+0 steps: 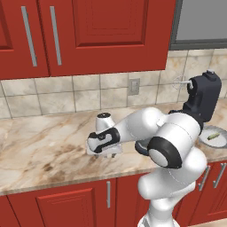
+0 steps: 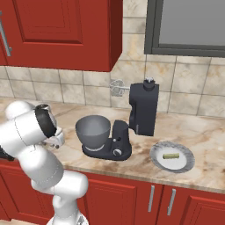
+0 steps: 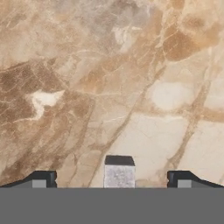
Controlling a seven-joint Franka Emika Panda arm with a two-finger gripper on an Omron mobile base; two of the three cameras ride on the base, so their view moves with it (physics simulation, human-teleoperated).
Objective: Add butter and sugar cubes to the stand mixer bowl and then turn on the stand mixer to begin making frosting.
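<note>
My gripper (image 3: 112, 180) hangs open just above the marble counter, pointing straight down. One pale grey sugar cube (image 3: 119, 174) sits on the counter between its two fingertips (image 3: 41, 179), untouched. The hand (image 1: 104, 150) is left of the stand mixer (image 2: 143, 110), whose dark head is tilted up with the whisk (image 2: 117, 87) raised. The grey stand mixer bowl (image 2: 93, 130) stands on the mixer's base, and I see nothing in it. The butter (image 2: 171, 155), a small olive stick, lies on a flat grey plate (image 2: 186, 163) right of the mixer.
Red wall cabinets (image 1: 88, 35) hang above the tiled backsplash. A wall outlet (image 1: 134, 86) sits behind the arm. The counter's front edge (image 1: 66, 181) runs just below the hand. My own elbow (image 1: 170, 148) blocks part of the mixer in the left base view.
</note>
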